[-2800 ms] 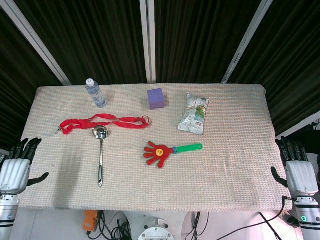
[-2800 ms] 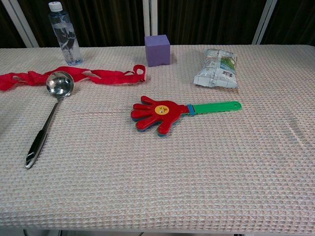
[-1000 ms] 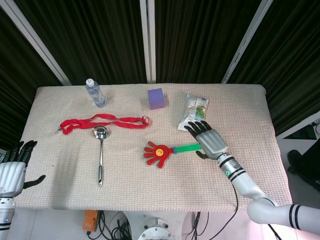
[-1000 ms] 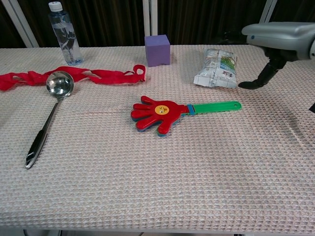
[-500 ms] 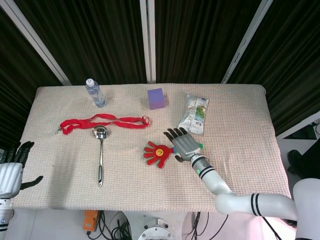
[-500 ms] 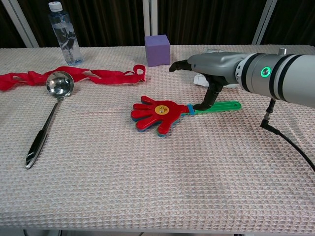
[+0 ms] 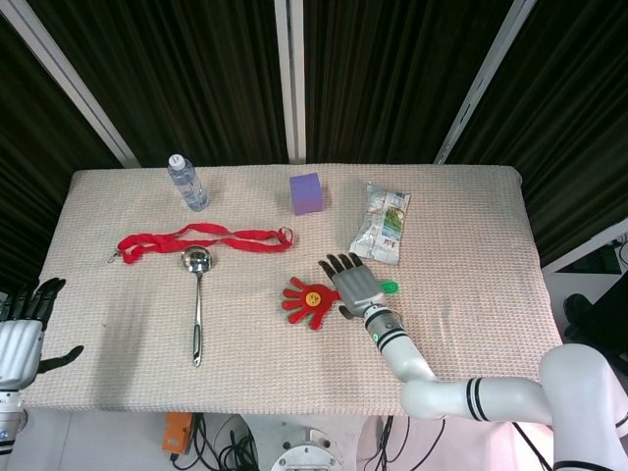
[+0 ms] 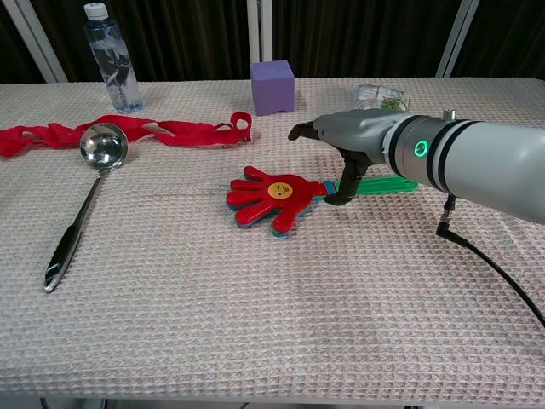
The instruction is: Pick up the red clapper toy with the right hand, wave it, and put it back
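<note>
Right hand (image 8: 353, 141) over clapper toy (image 8: 277, 198)

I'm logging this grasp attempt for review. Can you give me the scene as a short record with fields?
target: red clapper toy, flat on the table, green handle toward the robot's right
right hand: over the handle, fingers spread, thumb tip down beside it; no grip visible yet
left hand: open, off the table's left edge
other items: water bottle, purple cube, red ribbon, metal ladle, snack packet
stage: reaching, toy not lifted
</note>
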Available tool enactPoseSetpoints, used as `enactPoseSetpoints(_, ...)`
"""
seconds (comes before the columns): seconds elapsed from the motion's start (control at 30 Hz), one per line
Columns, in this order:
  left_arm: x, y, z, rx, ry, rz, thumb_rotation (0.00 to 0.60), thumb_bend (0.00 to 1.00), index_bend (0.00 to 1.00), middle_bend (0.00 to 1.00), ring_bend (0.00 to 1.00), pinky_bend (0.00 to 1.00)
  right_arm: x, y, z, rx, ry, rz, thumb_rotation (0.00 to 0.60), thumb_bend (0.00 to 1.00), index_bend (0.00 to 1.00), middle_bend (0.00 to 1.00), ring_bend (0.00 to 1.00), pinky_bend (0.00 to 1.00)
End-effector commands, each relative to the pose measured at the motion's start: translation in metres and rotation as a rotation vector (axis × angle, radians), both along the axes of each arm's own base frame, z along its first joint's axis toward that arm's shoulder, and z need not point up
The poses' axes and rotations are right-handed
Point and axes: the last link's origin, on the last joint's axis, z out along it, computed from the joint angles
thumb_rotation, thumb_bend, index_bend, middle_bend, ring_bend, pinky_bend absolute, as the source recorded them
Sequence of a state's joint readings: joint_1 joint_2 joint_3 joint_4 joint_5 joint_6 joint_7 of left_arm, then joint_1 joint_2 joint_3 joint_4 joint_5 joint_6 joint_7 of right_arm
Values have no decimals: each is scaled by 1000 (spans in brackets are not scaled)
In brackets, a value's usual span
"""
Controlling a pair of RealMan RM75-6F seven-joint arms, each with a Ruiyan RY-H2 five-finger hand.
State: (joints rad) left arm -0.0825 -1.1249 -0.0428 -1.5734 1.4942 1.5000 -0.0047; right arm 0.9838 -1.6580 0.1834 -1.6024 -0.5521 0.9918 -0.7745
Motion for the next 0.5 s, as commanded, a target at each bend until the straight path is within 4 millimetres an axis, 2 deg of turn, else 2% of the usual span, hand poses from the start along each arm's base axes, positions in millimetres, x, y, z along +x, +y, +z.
enactPoseSetpoints(0.03, -1, 0, 0, 0, -2, 3, 600, 89, 74, 70, 0, 36, 0, -1, -3, -7, 7, -8, 600, 226, 9, 0, 0, 0)
enactPoseSetpoints(0.37, -3, -2, 6, 12, -3, 8, 600, 90, 74, 70, 0, 36, -2, -4, -13, -2, 22, -30, 600, 234, 107, 0, 0, 0)
enactPoseSetpoints(0.5, -4, -2, 6, 9, -4, 11, 600, 89, 73, 70, 0, 36, -2, -4, -14, -2, 21, -30, 600, 238, 201, 0, 0, 0)
